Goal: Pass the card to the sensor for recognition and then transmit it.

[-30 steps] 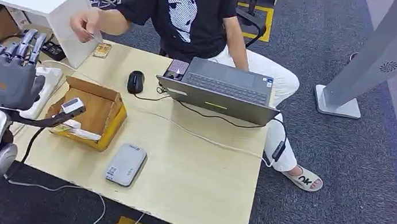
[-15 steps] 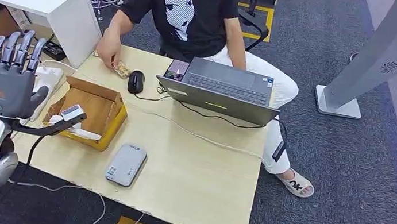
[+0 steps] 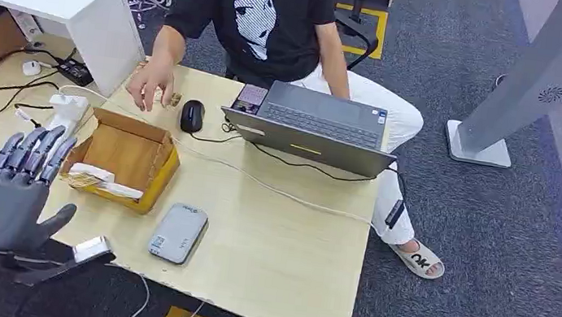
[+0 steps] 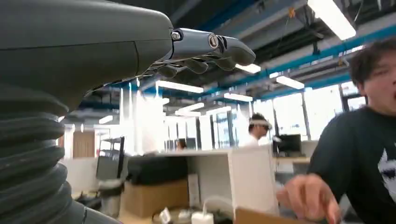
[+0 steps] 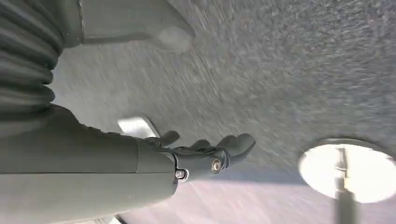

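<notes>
As the silver left hand drops low with fingers spread and empty, the transfer looks done
Person's hand now hovers near the small tan card beside the black mouse; right hand hangs empty, fingers extended

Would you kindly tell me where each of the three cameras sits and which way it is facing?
Head view: high on the robot, looking down at the pale wooden table; the left hand is raised, empty.
Left wrist view: behind the left hand, looking level across the office.
Right wrist view: behind the right hand, facing grey carpet.
Shared: head and left wrist views both show the person in the black T-shirt.
</notes>
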You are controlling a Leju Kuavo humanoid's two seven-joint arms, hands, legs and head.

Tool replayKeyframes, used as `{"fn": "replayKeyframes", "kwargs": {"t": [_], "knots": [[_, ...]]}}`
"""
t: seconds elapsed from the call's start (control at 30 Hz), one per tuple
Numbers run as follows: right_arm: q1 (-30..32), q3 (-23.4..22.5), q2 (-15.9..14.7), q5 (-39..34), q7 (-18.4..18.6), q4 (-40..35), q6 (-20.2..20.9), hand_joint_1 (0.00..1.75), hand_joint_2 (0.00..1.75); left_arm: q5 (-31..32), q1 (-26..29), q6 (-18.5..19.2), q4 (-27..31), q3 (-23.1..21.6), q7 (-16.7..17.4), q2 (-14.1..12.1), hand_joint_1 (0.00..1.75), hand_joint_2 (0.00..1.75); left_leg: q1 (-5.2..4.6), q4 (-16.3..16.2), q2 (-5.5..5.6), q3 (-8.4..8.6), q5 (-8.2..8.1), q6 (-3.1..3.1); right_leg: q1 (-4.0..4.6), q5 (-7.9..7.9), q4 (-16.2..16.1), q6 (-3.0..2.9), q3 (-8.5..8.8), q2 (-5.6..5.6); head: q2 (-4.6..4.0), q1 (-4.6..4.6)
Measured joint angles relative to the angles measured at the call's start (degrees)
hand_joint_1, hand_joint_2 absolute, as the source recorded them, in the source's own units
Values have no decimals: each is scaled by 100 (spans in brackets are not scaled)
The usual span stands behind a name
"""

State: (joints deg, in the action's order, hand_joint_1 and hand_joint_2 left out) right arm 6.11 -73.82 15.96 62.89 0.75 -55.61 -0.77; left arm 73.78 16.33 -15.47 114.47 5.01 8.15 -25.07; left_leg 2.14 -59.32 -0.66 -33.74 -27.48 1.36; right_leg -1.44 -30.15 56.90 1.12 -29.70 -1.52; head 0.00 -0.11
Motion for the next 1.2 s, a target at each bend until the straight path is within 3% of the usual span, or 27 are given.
{"fn": "replayKeyframes", "kwargs": {"t": [0.1,0.27,0.47,0.7,1.2], "knots": [[434,840,0,-861,651,-348,-92,0,175,-201,264,153,127,131,-57,9,0,175,1,0,20,-1,1,0,1,-3,0,-2,10,-18,0,0],[931,1888,2,-1210,939,-793,-166,0,175,-356,357,358,175,253,-105,70,0,175,1,2,18,4,2,0,0,-3,1,-3,13,-14,0,-2],[1264,2523,2,-1362,1188,-1162,-188,0,175,-301,358,830,155,317,57,96,0,175,0,1,19,4,2,0,-1,-2,1,-3,16,-14,0,-4],[1408,2788,2,-1206,1215,-1418,-88,0,175,-396,234,1200,-168,487,197,85,0,175,1,1,19,4,2,0,0,-2,1,-3,13,-14,0,-2],[1200,2550,2,-451,753,-1405,157,0,175,302,-347,1239,-1205,489,418,39,0,175,0,0,19,5,3,-2,-1,-1,0,-4,12,-14,0,-2]]}}
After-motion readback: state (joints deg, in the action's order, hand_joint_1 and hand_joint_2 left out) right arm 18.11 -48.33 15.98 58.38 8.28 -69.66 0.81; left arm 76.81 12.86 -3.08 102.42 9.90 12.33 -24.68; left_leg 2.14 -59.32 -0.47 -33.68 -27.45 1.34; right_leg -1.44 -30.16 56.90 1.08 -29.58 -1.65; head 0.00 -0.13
